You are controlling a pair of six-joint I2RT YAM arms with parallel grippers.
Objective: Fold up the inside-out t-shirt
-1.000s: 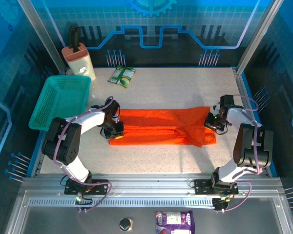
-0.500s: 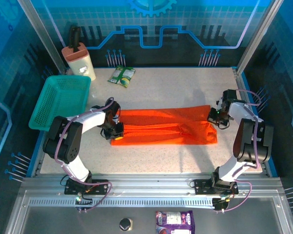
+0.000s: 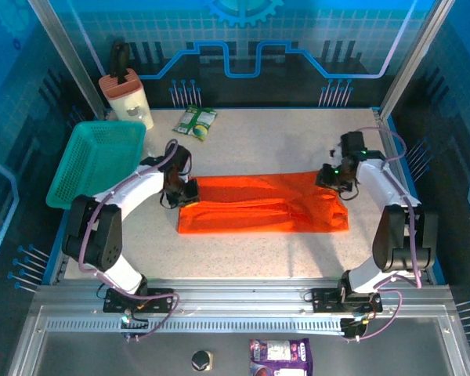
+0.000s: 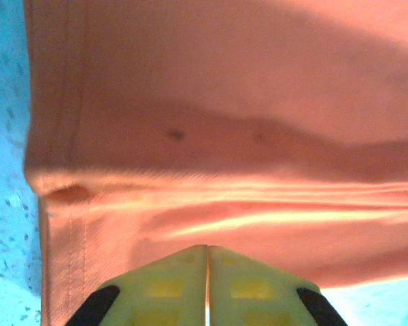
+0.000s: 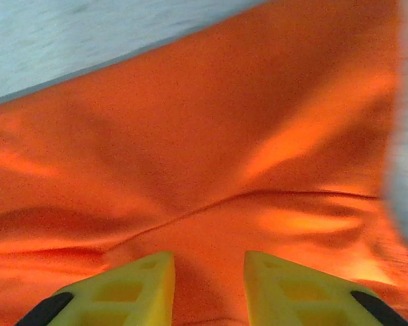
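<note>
Spanning left pincer (image 4: 207, 251) to right pincer (image 5: 209, 261), t-shirt (image 3: 262, 207)

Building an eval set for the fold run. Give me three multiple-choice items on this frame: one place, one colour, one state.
1. Where on the speckled white table does the teal plastic mesh basket sit?
A. at its left edge
B. at its right edge
C. in its middle

2. What colour is the soft cloth short-sleeved t-shirt?
A. blue
B. orange-red
C. white

3. How does the right tool stand?
A. shut on the basket
B. open over the t-shirt
C. shut on a green packet

Answers:
1. A: in the top view the basket hangs over the table's left edge, beside the left arm.
2. B: the cloth is bright orange-red in all three views.
3. B: the right wrist view shows a clear gap between the yellow fingers, with cloth beyond them.
</note>
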